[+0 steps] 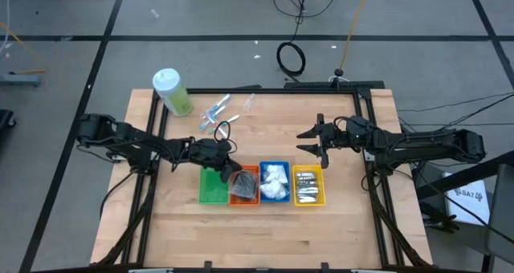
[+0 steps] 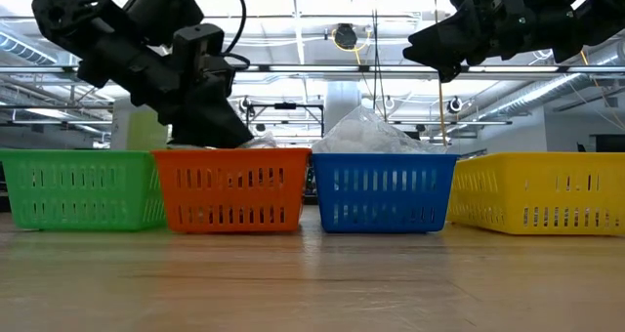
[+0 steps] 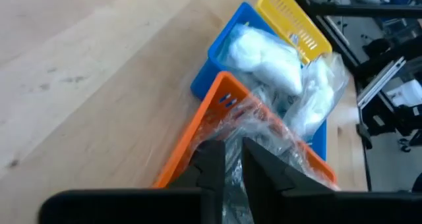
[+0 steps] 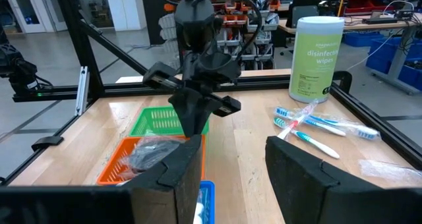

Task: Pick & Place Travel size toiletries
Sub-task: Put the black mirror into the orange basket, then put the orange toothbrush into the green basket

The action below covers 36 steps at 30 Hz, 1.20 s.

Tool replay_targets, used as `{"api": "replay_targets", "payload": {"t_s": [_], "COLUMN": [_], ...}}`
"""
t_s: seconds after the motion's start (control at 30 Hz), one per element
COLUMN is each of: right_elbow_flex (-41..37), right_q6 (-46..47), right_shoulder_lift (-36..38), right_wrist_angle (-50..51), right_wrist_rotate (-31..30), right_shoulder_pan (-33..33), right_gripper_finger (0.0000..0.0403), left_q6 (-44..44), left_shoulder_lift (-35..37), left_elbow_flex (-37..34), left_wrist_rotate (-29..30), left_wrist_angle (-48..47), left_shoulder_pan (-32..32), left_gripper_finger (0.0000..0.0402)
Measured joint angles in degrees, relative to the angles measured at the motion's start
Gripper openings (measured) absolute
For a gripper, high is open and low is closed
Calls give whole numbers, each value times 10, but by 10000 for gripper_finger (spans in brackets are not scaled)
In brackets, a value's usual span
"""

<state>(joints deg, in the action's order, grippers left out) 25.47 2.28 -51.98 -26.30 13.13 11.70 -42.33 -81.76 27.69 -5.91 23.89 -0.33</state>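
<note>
The left end effector [image 1: 233, 170] is letting go of the dark clear pouch [image 1: 242, 183] in the orange bin [image 1: 252, 196] (its clear film bunched around the fingers), while the right end effector [image 1: 310, 140] hangs open above the table [image 1: 345, 225].

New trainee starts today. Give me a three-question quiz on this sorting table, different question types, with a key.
1. True or false: the green bin holds white packets.
2. Multiple choice: the left gripper is over which bin? A) yellow bin B) orange bin C) blue bin
3. Fill in: the toothbrushes lie on the table beside the ____ canister.

Key:
1. False; it looks empty, and the white packets are in the blue bin.
2. B; it is at the dark clear pouch there.
3. Wipes. The right gripper waits open above the table, behind the yellow bin.
</note>
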Motion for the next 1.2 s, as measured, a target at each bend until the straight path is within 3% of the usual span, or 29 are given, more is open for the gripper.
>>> {"api": "replay_targets", "payload": {"t_s": [0.23, 0.4, 0.67, 0.77, 0.97, 1.07, 1.2], "right_elbow_flex": [0, 0, 0, 0, 0, 0, 0], "right_q6": [-1, 0, 0, 0, 0, 0, -3], "right_shoulder_lift": [0, 0, 0, 0, 0, 0, 0], "right_wrist_angle": [0, 0, 0, 0, 1, 1, 2], "right_wrist_rotate": [0, 0, 0, 1, 1, 2, -9], "right_shoulder_pan": [0, 0, 0, 0, 0, 0, 0], "right_gripper_finger": [155, 155, 155, 155, 155, 155, 155], "left_q6": [9, 15, 84, 118, 118, 98, 46], "left_shoulder_lift": [0, 21, 101, 124, 132, 122, 109], "left_elbow_flex": [0, 1, 20, 36, 69, 75, 75], "left_wrist_rotate": [16, -8, -31, 26, 226, 266, 271], "left_wrist_angle": [8, 21, -6, -86, -309, -378, -419], "left_shoulder_pan": [3, 35, 113, 143, 201, 226, 256], "left_gripper_finger": [135, 197, 233, 228, 205, 194, 187]}}
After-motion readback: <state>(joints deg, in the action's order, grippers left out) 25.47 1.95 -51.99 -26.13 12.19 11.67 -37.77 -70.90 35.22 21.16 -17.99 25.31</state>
